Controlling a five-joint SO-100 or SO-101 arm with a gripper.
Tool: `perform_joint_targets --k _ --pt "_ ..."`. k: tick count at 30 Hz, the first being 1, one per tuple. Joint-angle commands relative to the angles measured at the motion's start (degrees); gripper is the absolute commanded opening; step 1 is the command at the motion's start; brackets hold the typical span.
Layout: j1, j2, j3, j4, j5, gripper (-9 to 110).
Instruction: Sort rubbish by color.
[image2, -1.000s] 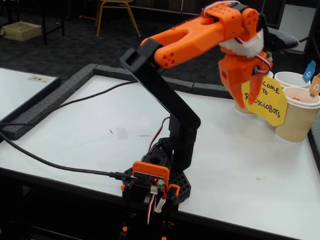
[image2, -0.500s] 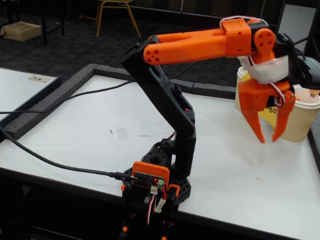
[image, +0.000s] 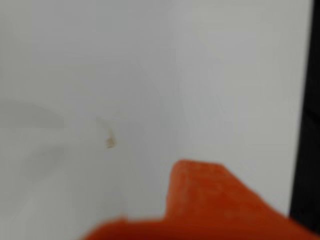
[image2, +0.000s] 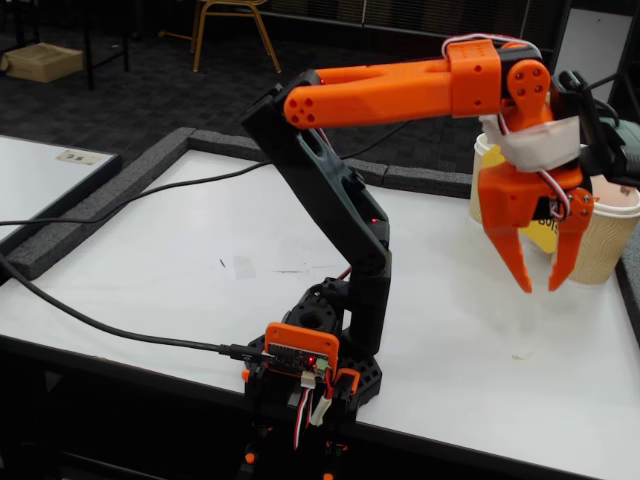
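No rubbish shows in either view. In the fixed view the orange gripper hangs open above the white table at the right, fingertips pointing down with nothing between them. It hovers just in front of the paper cups. The blurred wrist view shows only bare white table and one orange finger at the bottom edge.
A beige ribbed paper cup stands right behind the gripper, with another cup and a mostly hidden yellow sign beside it. A small speck lies on the table. Grey foam edging borders the table. Cables run left from the arm's base.
The arm swung right and down from in front of the yellow sign, and the gripper opened. Over the last half second it moved a little.
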Motion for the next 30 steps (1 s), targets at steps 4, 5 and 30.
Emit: perform_joint_targets --k 4,5,30 --pt "-15.91 0.97 -1.76 -1.41 -0.53 7" --pt "-17.75 1.05 -1.49 -1.85 -0.53 7" --pt "-84.02 20.04 10.37 -12.48 -0.35 6"
